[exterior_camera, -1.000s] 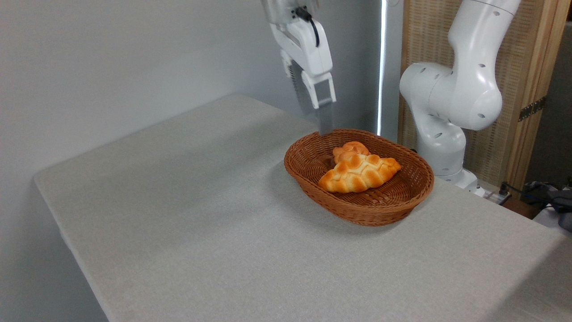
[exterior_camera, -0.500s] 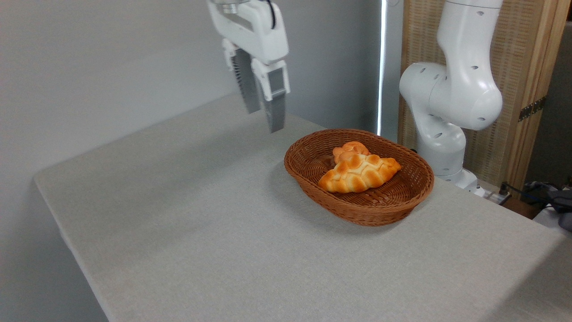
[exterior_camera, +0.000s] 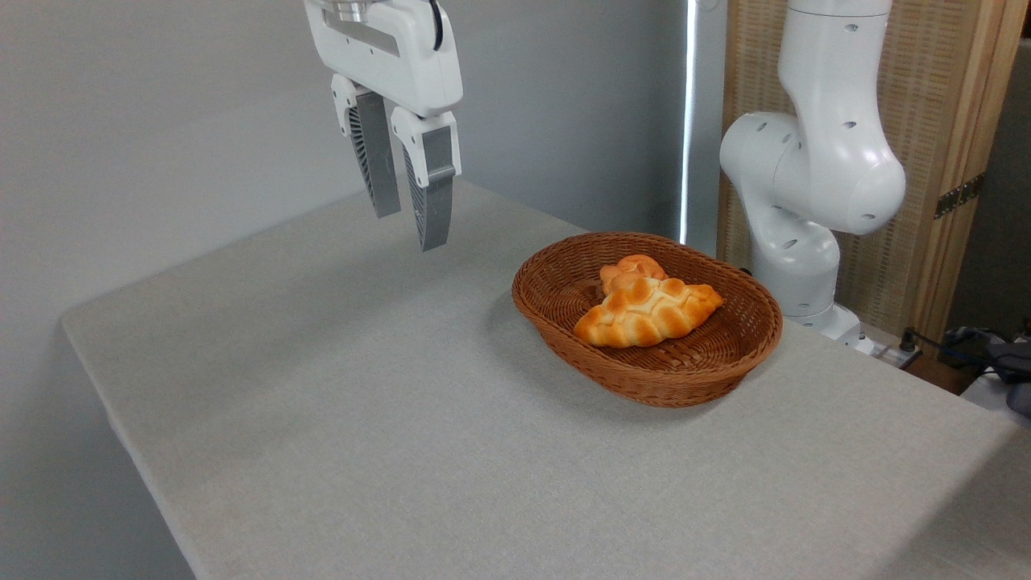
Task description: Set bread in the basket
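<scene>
The long braided golden-orange bread (exterior_camera: 648,314) lies inside the oval brown wicker basket (exterior_camera: 749,354) at the right of the table. Behind it in the basket sits a small round knotted bun (exterior_camera: 629,271). My gripper (exterior_camera: 411,229) hangs in the air well left of the basket, above the table's far side. Its two grey fingers (exterior_camera: 432,201) point down, stand apart and hold nothing.
The arm's white base and lower joints (exterior_camera: 809,185) rise behind the basket at the right. A wooden slatted panel (exterior_camera: 942,121) stands behind it. The grey cloth-covered table (exterior_camera: 362,419) stretches left and forward of the basket. Cables and dark items (exterior_camera: 991,354) lie off the table's right edge.
My gripper has swung left, away from above the basket's far rim to over the table's far side. The bread and the bun have not moved.
</scene>
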`<state>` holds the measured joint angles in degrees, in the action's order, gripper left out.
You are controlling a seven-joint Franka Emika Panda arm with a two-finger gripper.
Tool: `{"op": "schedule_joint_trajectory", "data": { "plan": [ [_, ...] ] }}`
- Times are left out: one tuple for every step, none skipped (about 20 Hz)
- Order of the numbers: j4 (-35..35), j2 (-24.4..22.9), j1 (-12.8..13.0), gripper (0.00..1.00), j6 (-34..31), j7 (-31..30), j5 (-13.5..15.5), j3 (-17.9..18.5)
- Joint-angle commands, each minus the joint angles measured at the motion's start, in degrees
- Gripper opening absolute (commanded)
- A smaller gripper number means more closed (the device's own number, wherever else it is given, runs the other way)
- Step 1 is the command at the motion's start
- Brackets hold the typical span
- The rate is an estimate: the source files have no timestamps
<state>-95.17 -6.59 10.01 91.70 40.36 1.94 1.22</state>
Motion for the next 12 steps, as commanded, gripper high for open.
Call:
{"op": "schedule_joint_trajectory", "data": {
  "plan": [
    [1.31,1.49,-0.34,1.00,0.23,-2.65,-0.44,-1.92],
    [1.31,1.49,-0.34,1.00,0.32,-4.57,-1.14,-1.92],
    [1.31,1.58,-0.26,1.00,0.41,-5.55,-1.67,-1.84],
    [1.31,1.67,-0.26,1.00,0.75,-5.38,-1.85,-1.66],
    [1.31,1.75,-0.26,1.00,1.37,-5.47,-1.94,-1.31],
    [1.31,1.93,-0.26,1.00,1.37,-5.56,-1.85,-1.31],
    [1.31,2.19,-0.26,1.00,1.37,-5.73,-1.85,-1.31],
    [1.31,2.28,-0.26,1.00,1.46,-5.65,-2.02,-1.13],
    [1.57,2.89,-0.43,1.00,1.63,-5.65,-1.85,-1.04],
    [2.70,3.42,-0.43,1.00,1.64,-5.65,-1.85,-0.96],
    [2.89,3.42,-0.43,1.00,1.46,-5.65,-1.85,-0.96],
    [2.89,3.42,-0.52,1.00,1.46,-5.65,-1.85,-0.96]
  ]
}}
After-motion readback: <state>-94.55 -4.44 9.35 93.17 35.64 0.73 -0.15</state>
